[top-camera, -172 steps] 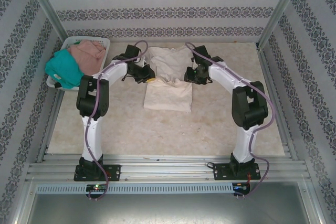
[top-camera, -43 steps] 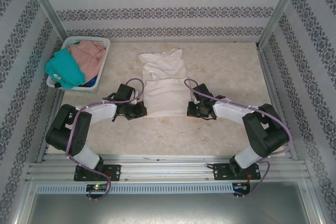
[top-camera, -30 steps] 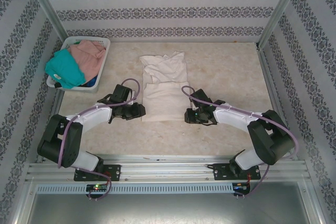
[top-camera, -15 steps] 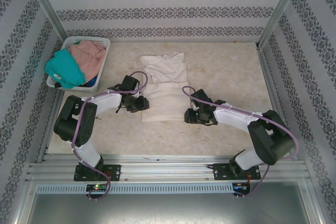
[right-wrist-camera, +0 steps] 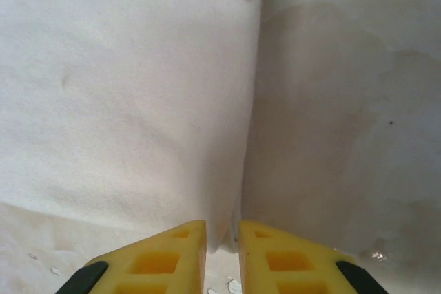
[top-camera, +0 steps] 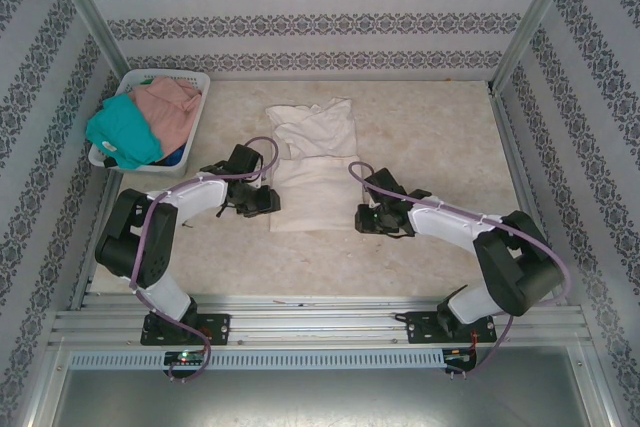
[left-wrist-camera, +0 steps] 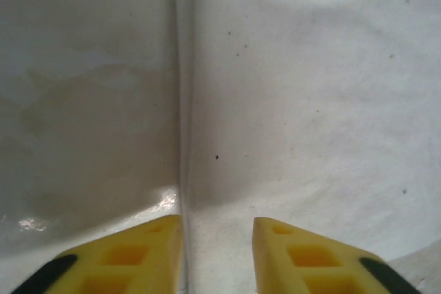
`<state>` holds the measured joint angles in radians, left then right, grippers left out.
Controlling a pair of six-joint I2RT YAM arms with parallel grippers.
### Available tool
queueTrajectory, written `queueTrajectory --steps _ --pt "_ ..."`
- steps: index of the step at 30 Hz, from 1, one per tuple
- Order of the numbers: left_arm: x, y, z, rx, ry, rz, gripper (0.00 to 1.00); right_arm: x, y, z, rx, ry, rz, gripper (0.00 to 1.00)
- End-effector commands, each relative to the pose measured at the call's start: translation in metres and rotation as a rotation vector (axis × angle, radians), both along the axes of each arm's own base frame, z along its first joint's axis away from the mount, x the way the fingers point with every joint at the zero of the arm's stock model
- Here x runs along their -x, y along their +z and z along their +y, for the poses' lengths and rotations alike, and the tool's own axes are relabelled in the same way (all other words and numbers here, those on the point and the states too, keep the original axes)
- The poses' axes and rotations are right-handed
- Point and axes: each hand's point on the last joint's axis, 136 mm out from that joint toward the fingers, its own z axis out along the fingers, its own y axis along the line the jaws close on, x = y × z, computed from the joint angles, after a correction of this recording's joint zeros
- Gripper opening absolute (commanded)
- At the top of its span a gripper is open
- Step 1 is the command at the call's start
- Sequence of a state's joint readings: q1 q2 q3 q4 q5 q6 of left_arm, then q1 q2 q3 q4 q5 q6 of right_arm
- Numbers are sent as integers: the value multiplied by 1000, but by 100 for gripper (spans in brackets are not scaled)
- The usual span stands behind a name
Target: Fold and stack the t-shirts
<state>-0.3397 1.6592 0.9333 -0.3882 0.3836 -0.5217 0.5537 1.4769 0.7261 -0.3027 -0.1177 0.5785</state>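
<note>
The cream shirt (top-camera: 312, 172) is lying in the middle of the table (top-camera: 440, 127), already narrowed into a long strip, its collar end pointing away from the arms. The teal shirt (top-camera: 122, 132) and the pink shirt (top-camera: 170, 102) are sitting heaped in the basket (top-camera: 195, 79) at the far left corner.

The left gripper (left-wrist-camera: 217, 222) is hovering low over the strip's left edge with its fingers parted, straddling the edge and pinching nothing that I can see. The right gripper (right-wrist-camera: 222, 226) is sitting at the right edge with its fingers almost together and the edge running into the narrow gap; whether it is actually pinching cloth, I cannot tell.

To my eye this is thin, limp cotton: light, floppy, not fragile, likely to sag and drag if lifted from one point. The layers are probably going to slide apart unless both are caught together. I would be taking it at the two long edges, level with each other and close to the near hem, so the strip is carried over towards the collar evenly.
</note>
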Motion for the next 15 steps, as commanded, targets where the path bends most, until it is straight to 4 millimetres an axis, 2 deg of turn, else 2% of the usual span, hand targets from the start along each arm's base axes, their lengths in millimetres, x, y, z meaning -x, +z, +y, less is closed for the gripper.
queueTrajectory --steps 1,3,8,12,14,15 --pt "5 0 1 -16 -7 -1 43 -11 6 -4 9 -26 -29 34" --pt "4 -2 -1 -11 -8 2 43 -15 5 -3 8 -28 -33 36" --pt "0 -1 -15 68 -15 0 19 -20 1 1 2 -23 -23 31" --pt "7 -1 -14 76 -20 12 9 -21 0 2 -2 -22 -22 24" --pt "11 -2 -9 49 -19 28 10 -18 -1 2 -7 -16 -14 24" --pt "13 -3 -5 21 -15 36 18 -18 -1 2 -8 -13 -13 25"
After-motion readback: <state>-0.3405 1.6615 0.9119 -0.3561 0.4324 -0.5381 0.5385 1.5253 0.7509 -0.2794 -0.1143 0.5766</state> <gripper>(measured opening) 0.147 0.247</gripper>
